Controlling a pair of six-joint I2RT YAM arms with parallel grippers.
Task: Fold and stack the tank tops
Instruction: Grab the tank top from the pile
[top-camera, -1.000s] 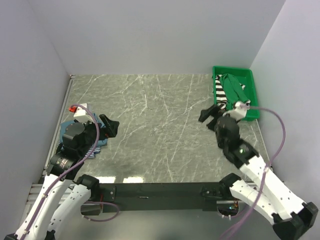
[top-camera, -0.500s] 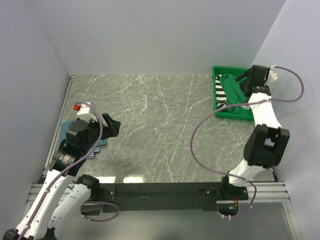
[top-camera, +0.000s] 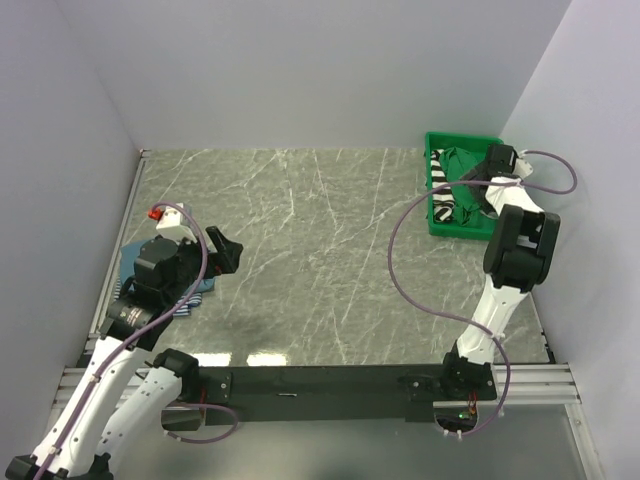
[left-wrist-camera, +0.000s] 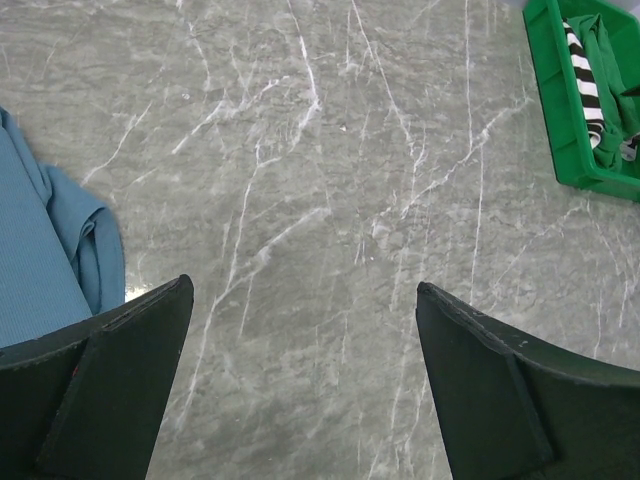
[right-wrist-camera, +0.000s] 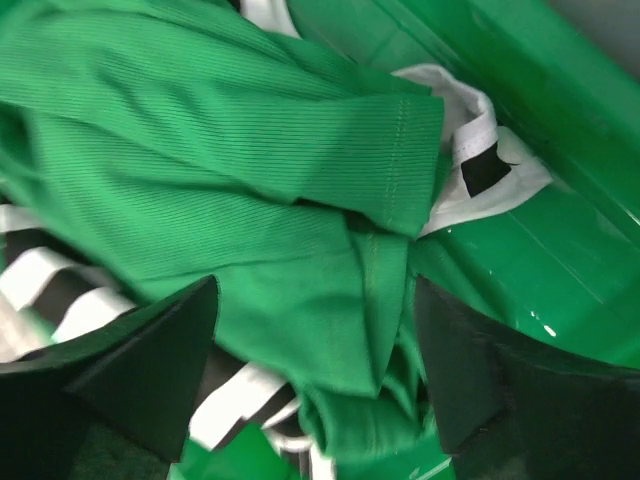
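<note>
Right gripper (right-wrist-camera: 310, 350): jaws spread, low inside the bin (right-wrist-camera: 530, 230), just over the green tank top (right-wrist-camera: 230, 150)
Striped tank top (right-wrist-camera: 45, 285): black-and-white, under the green one, in the same bin
Left gripper (left-wrist-camera: 300, 380): jaws spread wide, above the table (left-wrist-camera: 330, 200)
Blue tank top (left-wrist-camera: 45, 270): lying on the table, near the left finger

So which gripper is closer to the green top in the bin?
Right. The right gripper is open directly over the green top inside the bin; the left gripper is across the table, beside the blue top.
</note>
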